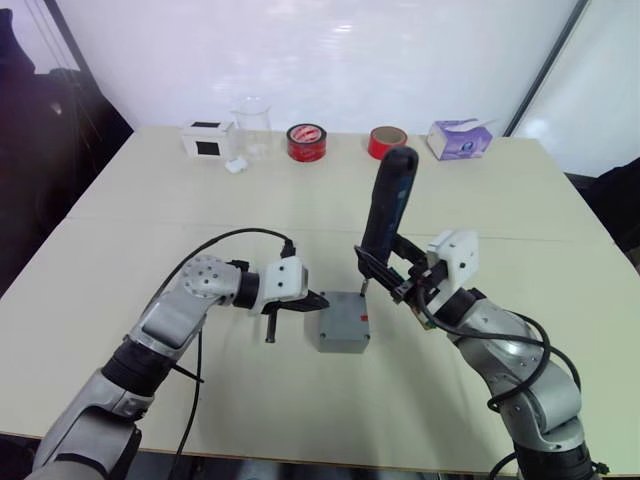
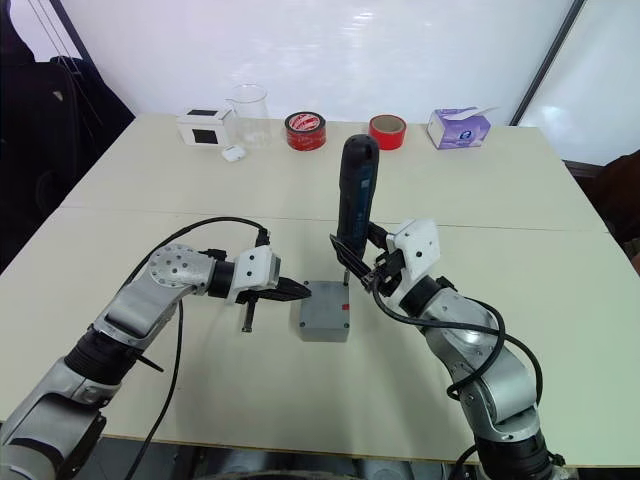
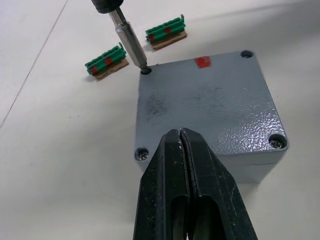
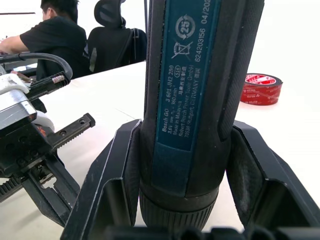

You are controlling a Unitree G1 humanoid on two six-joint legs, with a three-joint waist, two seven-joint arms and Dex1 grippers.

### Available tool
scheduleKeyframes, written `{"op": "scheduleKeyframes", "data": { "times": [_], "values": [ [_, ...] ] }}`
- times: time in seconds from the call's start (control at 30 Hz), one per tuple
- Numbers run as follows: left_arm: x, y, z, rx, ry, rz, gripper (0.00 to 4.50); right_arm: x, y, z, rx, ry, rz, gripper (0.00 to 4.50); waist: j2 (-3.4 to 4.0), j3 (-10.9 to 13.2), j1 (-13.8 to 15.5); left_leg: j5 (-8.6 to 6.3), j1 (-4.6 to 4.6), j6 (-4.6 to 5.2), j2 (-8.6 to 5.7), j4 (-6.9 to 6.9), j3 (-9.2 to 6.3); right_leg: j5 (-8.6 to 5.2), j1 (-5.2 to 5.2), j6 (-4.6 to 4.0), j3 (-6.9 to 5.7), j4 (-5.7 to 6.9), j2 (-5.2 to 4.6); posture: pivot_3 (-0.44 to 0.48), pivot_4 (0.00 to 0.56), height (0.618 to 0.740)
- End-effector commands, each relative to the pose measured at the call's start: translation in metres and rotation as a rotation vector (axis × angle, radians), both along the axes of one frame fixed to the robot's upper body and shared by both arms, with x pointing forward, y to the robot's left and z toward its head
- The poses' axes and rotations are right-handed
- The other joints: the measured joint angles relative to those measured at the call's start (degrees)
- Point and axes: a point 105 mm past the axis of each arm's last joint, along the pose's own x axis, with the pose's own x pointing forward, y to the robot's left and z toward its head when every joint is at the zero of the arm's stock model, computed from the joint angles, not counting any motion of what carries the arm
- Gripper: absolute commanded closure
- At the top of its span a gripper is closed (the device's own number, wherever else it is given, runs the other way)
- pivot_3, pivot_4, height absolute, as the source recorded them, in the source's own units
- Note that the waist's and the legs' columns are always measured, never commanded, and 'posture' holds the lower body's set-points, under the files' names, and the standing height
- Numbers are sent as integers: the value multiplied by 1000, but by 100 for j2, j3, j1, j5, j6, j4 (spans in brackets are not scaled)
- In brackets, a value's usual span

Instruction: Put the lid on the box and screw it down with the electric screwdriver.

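Observation:
The grey box (image 1: 343, 322) sits mid-table with the lid (image 3: 210, 105) lying flush on top, a red mark (image 3: 202, 62) near one edge. Screw heads show in the lid's two corners nearest my left gripper. My left gripper (image 1: 318, 300) is shut with nothing in it, and its tips lie at the lid's left edge. My right gripper (image 1: 385, 270) is shut on the electric screwdriver (image 1: 386, 205), which stands nearly upright. Its metal bit (image 3: 129, 37) is set into the lid's far corner hole on the robot's right.
Along the far edge stand a white box with a black square (image 1: 208, 139), a clear beaker (image 1: 252, 127), two red tape rolls (image 1: 307, 142) and a purple tissue pack (image 1: 459, 138). Two green connector strips (image 3: 106, 61) lie just to the right of the box. A person (image 4: 50, 35) sits beyond the table.

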Motion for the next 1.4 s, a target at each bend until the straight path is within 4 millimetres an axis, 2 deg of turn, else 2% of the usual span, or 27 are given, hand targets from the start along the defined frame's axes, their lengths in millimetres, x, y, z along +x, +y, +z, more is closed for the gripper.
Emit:
{"op": "scheduleKeyframes", "data": {
  "times": [0.03, 0.37, 0.67, 0.87, 0.97, 1.1, 1.4],
  "values": [
    [-6, 8, -30, 99, 80, 10, 4500, 3, -15, -54, -107, 229, -71, 2684, 0, 0, -5, 0, 0, 0, 0, 0, 0, 0, 0, 0, 0, 0, -1, 0, 150, 739],
    [-20, 3, -33, 98, 103, -51, 4500, -4, -12, -56, -132, 225, -53, 2684, -4, -14, -2, 0, -4, 0, -1, -31, 0, 0, 2, 0, -5, -39, -4, 0, 150, 739],
    [-22, -4, -36, 82, 107, -60, 4500, -9, -11, -57, -129, 221, -60, 2684, -10, -26, 10, 0, -2, 0, -15, -69, 0, 0, 6, 0, -19, -66, -18, 0, 150, 739],
    [-25, -6, -36, 77, 111, -66, 4500, -15, -10, -51, -94, 188, -53, 2684, -23, -34, 4, 0, 0, 0, -19, -69, -1, 0, 14, 0, -19, -69, -22, 0, 150, 739],
    [-25, -6, -36, 77, 112, -68, 4500, -18, -12, -55, -120, 201, -49, 2684, -24, -36, 1, 0, 1, 0, -19, -69, -1, 0, 14, 0, -20, -68, -22, 0, 150, 739],
    [-25, -6, -37, 80, 114, -71, 4500, -16, -14, -64, -141, 244, -63, 2684, -26, -39, 1, 0, 3, 0, -19, -69, -2, 0, 14, 0, -21, -68, -22, 0, 150, 739],
    [-25, -6, -36, 81, 112, -69, 4500, -13, -13, -56, -142, 213, -57, 2684, -26, -44, 1, 0, 4, 0, -19, -69, -3, 0, 22, 0, -24, -68, -22, 0, 150, 739]
  ]
}}
